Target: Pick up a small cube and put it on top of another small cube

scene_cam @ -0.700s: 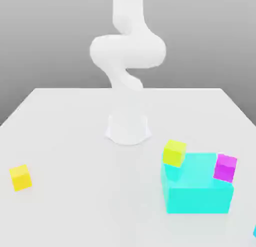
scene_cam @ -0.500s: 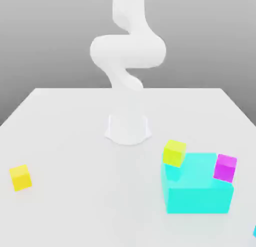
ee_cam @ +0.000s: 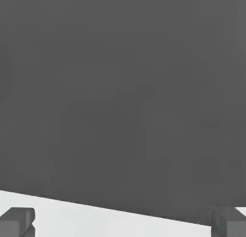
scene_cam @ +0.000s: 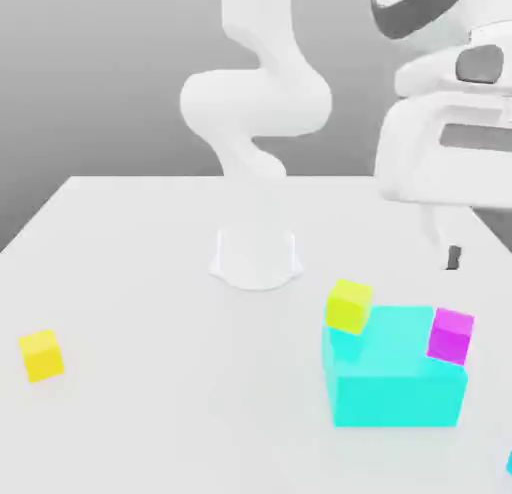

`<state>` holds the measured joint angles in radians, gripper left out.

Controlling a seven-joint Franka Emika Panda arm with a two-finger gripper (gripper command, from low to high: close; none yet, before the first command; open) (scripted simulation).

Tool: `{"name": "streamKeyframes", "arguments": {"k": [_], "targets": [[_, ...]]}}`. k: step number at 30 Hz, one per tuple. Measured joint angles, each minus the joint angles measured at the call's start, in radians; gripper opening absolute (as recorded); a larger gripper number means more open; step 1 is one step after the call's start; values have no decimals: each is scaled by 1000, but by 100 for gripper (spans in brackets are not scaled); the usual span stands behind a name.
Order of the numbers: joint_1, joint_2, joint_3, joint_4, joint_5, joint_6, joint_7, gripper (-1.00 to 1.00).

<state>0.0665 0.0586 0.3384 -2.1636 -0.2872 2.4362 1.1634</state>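
Observation:
A sliver of the small sky-blue cube (scene_cam: 509, 464) shows at the exterior view's lower right edge. A small yellow cube (scene_cam: 40, 355) lies alone on the exterior view's left. A yellow-green cube (scene_cam: 348, 305) sits at the far left corner of the large turquoise block (scene_cam: 398, 382), and a magenta cube (scene_cam: 451, 335) sits at that block's right side. My hand (scene_cam: 440, 132) hangs high over the right, with one dark finger (scene_cam: 453, 256) pointing down above the magenta cube. In the hand view my gripper (ee_cam: 122, 221) is open, fingertips (ee_cam: 17, 220) far apart with nothing between them.
The arm's white base (scene_cam: 256, 254) stands at the middle of the white table (scene_cam: 150, 282). The large turquoise block takes up the near right part of the table.
My hand has come into the exterior view at the upper right, above the turquoise block. The cubes have not moved.

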Motion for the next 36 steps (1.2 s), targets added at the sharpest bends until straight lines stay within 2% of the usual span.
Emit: {"name": "streamKeyframes", "arguments": {"k": [6, 12, 16, 17, 23, 27, 36], "targets": [[70, 209, 18, 33, -42, 41, 72, 0], [142, 405, 45, 62, -41, 91, 115, 0], [196, 549, -5, 96, -96, 182, 160, 0], [206, 572, -17, 102, -107, 199, 168, -100], [211, 584, -23, 105, -111, 209, 171, -100], [174, 480, 27, 78, -53, 133, 131, -100], [105, 189, 62, -127, -24, 23, -32, -100]]}}
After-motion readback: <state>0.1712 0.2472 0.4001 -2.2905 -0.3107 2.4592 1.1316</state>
